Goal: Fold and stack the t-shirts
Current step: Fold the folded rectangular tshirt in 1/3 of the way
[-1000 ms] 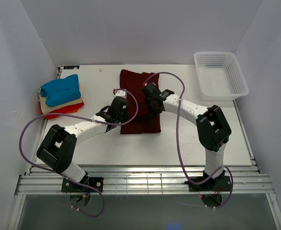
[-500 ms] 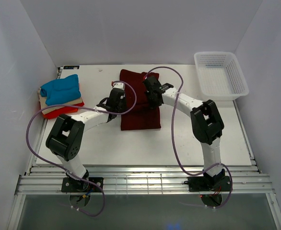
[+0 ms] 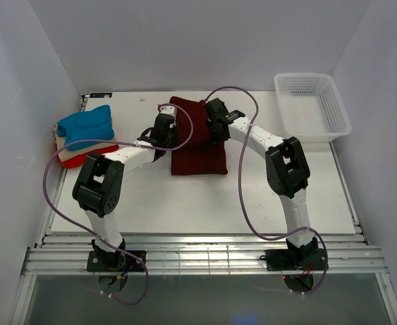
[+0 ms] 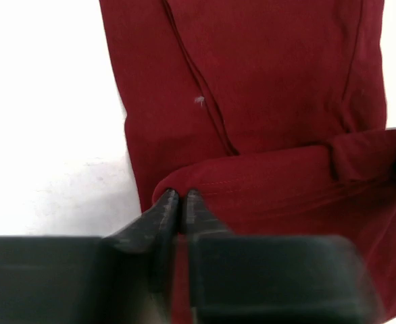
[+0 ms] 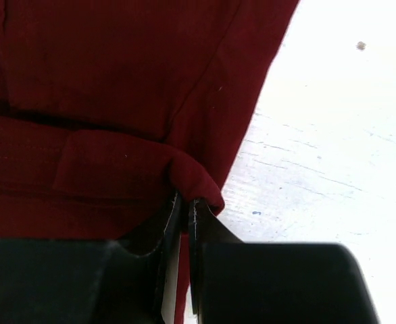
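White, black-jointed left arm (image 3: 127,158) and right arm (image 3: 259,141) are being shown.
A purple cable (image 3: 240,193) is being carried by each; the left gripper (image 4: 178,197) and right gripper (image 5: 183,200) are being shown matte black.

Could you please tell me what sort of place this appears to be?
Probably a robotics lab test cell: white walls box in a table, the left arm and right arm stand on a metal rail, and both hold a maroon t-shirt.
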Controlling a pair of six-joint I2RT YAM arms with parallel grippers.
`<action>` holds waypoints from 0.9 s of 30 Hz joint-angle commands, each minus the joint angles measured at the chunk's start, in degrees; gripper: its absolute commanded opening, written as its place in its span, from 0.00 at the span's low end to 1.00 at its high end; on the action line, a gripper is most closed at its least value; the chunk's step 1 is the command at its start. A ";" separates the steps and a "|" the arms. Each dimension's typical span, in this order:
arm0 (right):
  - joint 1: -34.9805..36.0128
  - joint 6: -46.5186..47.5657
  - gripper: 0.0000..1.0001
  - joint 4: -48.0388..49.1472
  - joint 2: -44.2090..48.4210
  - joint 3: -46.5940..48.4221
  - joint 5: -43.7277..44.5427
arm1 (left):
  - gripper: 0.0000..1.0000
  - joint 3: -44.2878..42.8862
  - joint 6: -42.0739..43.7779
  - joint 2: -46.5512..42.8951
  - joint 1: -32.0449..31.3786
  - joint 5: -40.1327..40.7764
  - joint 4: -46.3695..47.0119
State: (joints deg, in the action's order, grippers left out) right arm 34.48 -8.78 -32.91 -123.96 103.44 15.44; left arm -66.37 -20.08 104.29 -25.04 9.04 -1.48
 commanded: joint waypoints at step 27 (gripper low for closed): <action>-1.08 -6.95 0.42 7.94 17.34 -20.98 -8.58 | 0.48 7.03 -11.91 -13.41 0.69 -4.28 -10.92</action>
State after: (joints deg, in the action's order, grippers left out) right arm 33.17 -11.70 -26.89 -109.34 84.75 12.53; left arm -60.82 -29.10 92.68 -24.36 7.88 -10.09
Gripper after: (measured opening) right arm 0.420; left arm 0.460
